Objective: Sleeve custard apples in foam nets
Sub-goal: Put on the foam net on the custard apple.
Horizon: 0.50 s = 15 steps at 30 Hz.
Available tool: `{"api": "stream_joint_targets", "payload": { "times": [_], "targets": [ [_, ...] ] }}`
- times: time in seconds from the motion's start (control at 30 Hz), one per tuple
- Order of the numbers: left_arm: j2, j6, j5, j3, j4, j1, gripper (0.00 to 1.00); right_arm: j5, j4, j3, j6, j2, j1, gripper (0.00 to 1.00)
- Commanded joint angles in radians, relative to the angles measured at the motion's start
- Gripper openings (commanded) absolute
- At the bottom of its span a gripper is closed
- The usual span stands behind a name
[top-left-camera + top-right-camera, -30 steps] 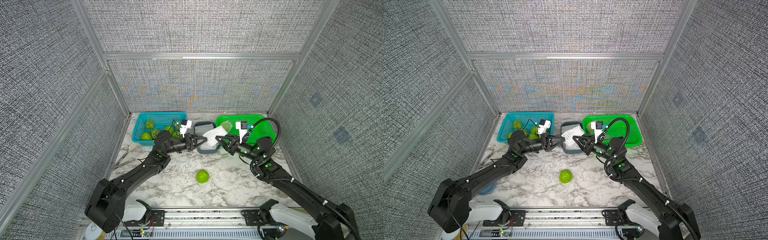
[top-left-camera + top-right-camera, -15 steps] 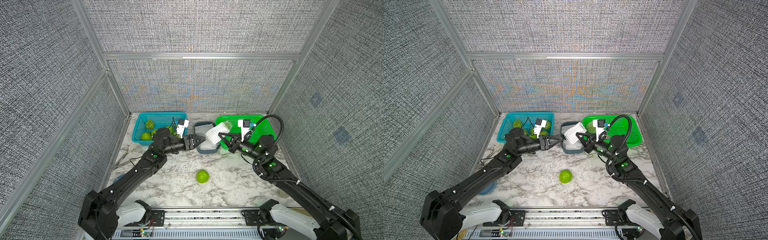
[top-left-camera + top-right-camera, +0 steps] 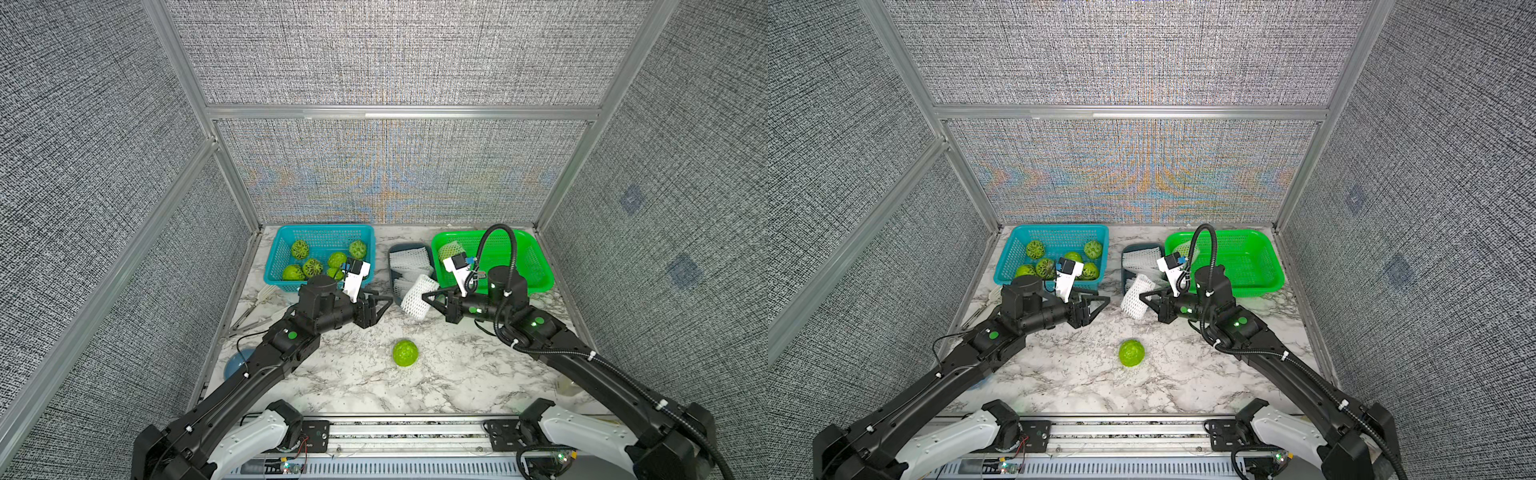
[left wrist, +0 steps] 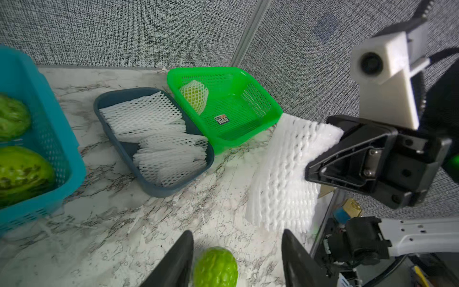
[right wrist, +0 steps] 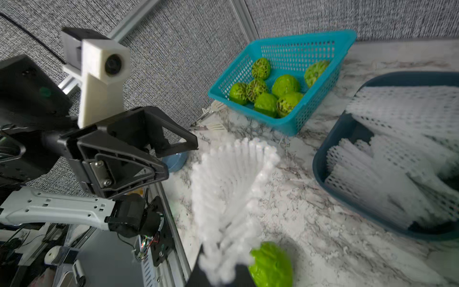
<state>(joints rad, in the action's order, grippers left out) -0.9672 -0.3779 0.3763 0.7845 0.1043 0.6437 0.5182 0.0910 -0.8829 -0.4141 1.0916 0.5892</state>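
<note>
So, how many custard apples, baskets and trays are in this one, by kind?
Custard apples: 9 (7 in the blue basket, 1 loose fruit on the table, 1 netted fruit in the green basket)
Baskets: 2
Dark blue tray: 1
Total: 12

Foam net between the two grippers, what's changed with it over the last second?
The left gripper has opened, let go of the foam net and now stands apart from it. The right gripper has shut on the net and holds it alone, slightly nearer the front of the table. The loose custard apple, blue basket, green basket and tray stayed put.
</note>
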Motion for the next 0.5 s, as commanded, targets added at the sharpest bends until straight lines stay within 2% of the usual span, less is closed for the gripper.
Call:
{"api": "stream_joint_targets", "payload": {
  "times": [0.0,0.13,0.3,0.47],
  "targets": [
    [0.009,0.12,-0.025,-0.01,0.002,0.024,0.57,0.046,0.166,-0.034,-0.008,0.04,0.002,0.09],
    [-0.026,0.11,0.034,-0.031,-0.038,0.047,0.53,0.057,0.219,-0.073,-0.035,0.069,0.003,0.1],
    [-0.093,0.025,0.108,-0.079,-0.161,0.07,0.43,0.075,0.247,-0.072,-0.019,0.073,0.005,0.11],
    [-0.132,-0.032,0.14,-0.105,-0.263,0.079,0.42,0.053,0.249,-0.054,-0.005,0.077,0.012,0.13]
  ]
}}
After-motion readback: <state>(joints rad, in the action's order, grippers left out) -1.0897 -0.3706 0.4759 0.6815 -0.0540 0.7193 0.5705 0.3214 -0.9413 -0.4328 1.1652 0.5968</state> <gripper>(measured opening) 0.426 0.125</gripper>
